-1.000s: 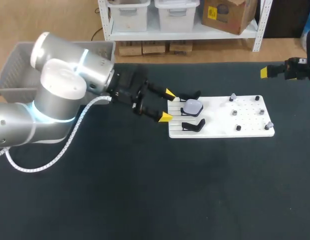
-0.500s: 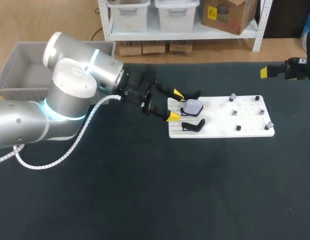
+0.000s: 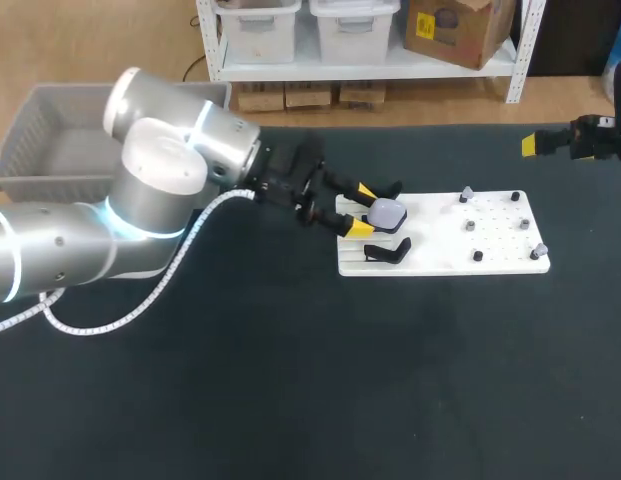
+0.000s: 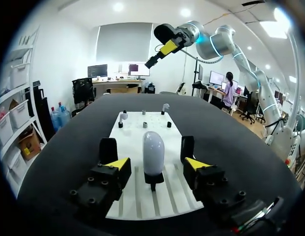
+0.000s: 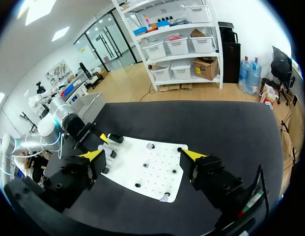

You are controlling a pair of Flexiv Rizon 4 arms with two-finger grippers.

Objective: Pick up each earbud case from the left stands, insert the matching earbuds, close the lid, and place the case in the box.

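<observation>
Just one earbud case (image 3: 387, 212) amid three stands (image 3: 390, 250), untouched within the partly open left hand (image 3: 363, 209); right hand (image 5: 143, 155) open, empty.

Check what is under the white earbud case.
A black stand holds the earbud case above the white board; where they meet is covered by the case.

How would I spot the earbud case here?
Find the white board on the black table. At its end nearest the left gripper are three black stands. The earbud case is the pale, rounded pod on the middle one, the only stand not empty.
</observation>
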